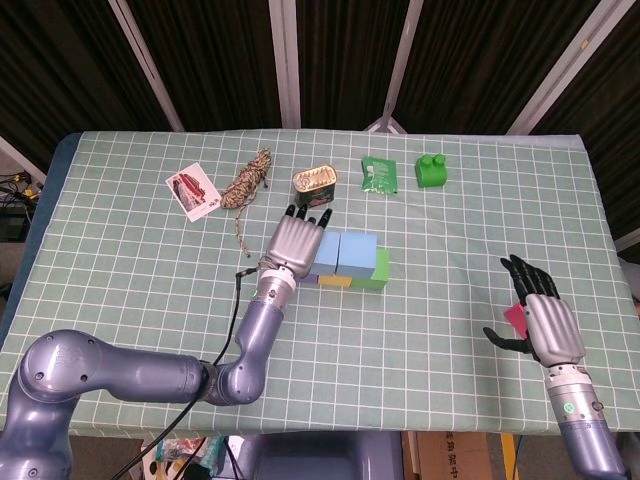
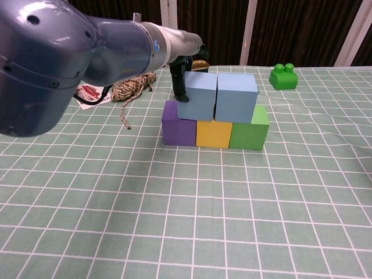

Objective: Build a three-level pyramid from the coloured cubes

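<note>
On the green checked surface (image 1: 480, 230) stands a half-built pyramid: a bottom row of purple cube (image 2: 178, 129), yellow cube (image 2: 213, 134) and green cube (image 2: 250, 131), touching side by side, with two light blue cubes on top — the left blue cube (image 2: 199, 96) and the right blue cube (image 2: 236, 97), close together. The left hand (image 1: 295, 243) rests against the left blue cube's left face, dark fingers (image 2: 179, 81) touching it; whether it grips the cube cannot be told. The right hand (image 1: 541, 315) lies near the surface's right edge, fingers spread over a small red piece (image 1: 516, 318) — hold unclear. Farther back lie a card (image 1: 193, 190), a rope coil (image 1: 247, 182), a tin (image 1: 314, 180), a green packet (image 1: 380, 174) and a green brick (image 1: 432, 171).
</note>
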Robot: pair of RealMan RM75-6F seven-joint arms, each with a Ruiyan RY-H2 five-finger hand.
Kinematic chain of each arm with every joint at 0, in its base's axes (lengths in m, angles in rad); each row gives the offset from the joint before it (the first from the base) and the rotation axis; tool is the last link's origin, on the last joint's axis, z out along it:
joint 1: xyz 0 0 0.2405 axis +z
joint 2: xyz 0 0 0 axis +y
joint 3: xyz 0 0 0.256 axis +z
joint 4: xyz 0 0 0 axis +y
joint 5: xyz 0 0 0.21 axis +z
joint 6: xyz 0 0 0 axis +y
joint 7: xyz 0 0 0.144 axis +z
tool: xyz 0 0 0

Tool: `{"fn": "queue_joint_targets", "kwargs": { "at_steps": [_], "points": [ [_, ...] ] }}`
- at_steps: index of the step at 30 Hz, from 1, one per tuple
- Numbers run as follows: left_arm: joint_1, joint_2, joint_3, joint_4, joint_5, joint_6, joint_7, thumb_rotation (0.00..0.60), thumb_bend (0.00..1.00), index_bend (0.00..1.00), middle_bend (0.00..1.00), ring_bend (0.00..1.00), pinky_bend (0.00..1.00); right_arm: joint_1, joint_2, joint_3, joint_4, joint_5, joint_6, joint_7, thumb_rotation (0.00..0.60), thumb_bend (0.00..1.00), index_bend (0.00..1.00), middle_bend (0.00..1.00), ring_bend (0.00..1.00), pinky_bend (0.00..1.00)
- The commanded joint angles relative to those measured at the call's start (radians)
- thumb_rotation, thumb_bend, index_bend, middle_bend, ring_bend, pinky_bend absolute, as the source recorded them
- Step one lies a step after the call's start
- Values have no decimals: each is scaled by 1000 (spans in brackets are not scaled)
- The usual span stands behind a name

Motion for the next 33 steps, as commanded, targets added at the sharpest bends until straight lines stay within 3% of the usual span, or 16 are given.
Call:
{"fn": "queue_joint_targets", "kwargs": {
  "at_steps": [1,22,33],
  "points": [
    [0,-1,0,1,-1,3,4,600,360,50,432,96,149,0,0,0,0,0,0,1,600,226,0,0,0,0],
    [11,-6,-8,2,14,10,11,600,287,20,380,96,143,1,-2,-1,2,1,-2,-1,600,226,0,0,0,0],
    [18,-5,-11,-4,15,20,17,600,226,0,290,80,123,1,-2,-1,3,2,-3,0,600,226,0,0,0,0]
  ]
}}
